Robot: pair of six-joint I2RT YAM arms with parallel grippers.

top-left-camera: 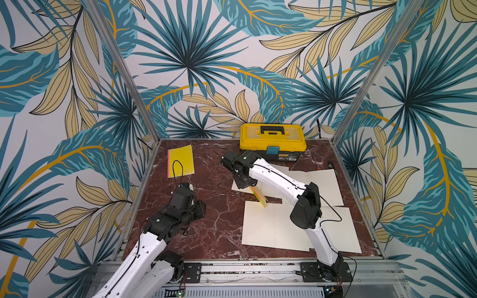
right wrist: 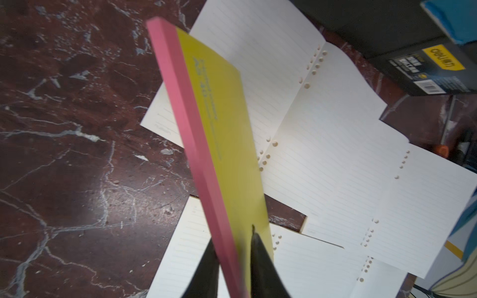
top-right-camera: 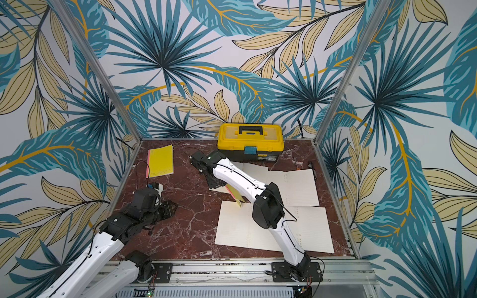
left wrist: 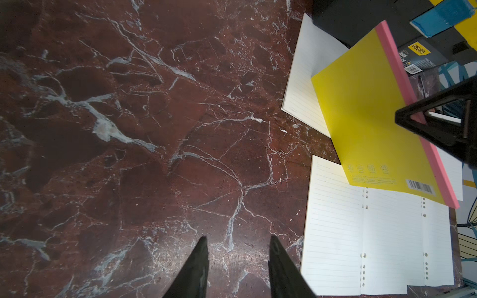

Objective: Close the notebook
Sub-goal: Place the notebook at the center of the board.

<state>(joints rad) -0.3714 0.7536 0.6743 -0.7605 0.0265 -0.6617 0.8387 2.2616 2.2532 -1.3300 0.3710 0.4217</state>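
Yellow notebook (right wrist: 222,129) stands between right tool's (right wrist: 231,233) jaws; toolbox (top-left-camera: 273,136) label (right wrist: 444,61) reads "deli".

Black-based yellow plastic toolbox (top-left-camera: 273,136), upper centre in both top views: yellow sticker (right wrist: 442,58) reads "deli". Yellow pink-spined notebook (left wrist: 366,116): barcode (left wrist: 419,186), digits illegible.

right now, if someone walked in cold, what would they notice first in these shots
The yellow notebook with the pink spine stands tilted up mid-table between the fingers of the right claw, over open lined notebooks. Next comes the yellow toolbox at the back edge, and a second yellow notebook lying shut in the far left corner.
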